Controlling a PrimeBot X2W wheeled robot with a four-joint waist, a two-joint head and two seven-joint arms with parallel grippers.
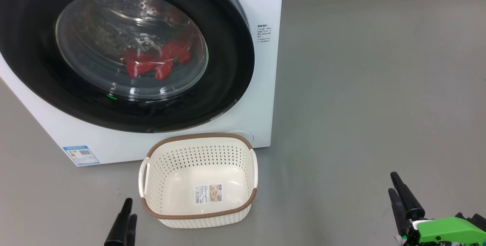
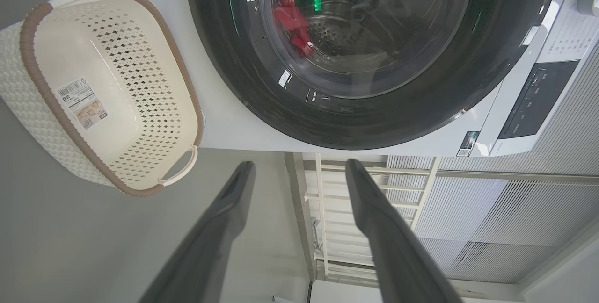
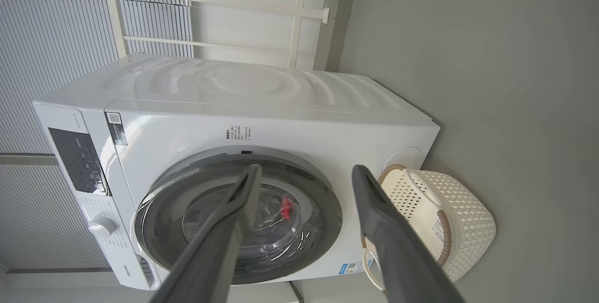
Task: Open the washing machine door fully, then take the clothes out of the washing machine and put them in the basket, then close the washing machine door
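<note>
Clothes (image 1: 159, 62), bright red, lie in the white washing machine (image 1: 265, 105) behind the shut black-rimmed washing machine door (image 1: 34, 67) (cream basket (image 1: 197, 215) empty on the floor just before it), while left gripper (image 2: 299, 165) and right gripper (image 3: 304, 168), 2 fingers each spread wide, hold nothing.

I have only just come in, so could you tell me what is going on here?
Nothing is being handled yet. The big white front-loading washing machine has its round, black-rimmed glass door shut, with bright red clothes inside. The cream perforated plastic basket stands empty on the floor in front of it. The robot's left hand and right hand are both open, holding nothing, low and clear of the door.
</note>
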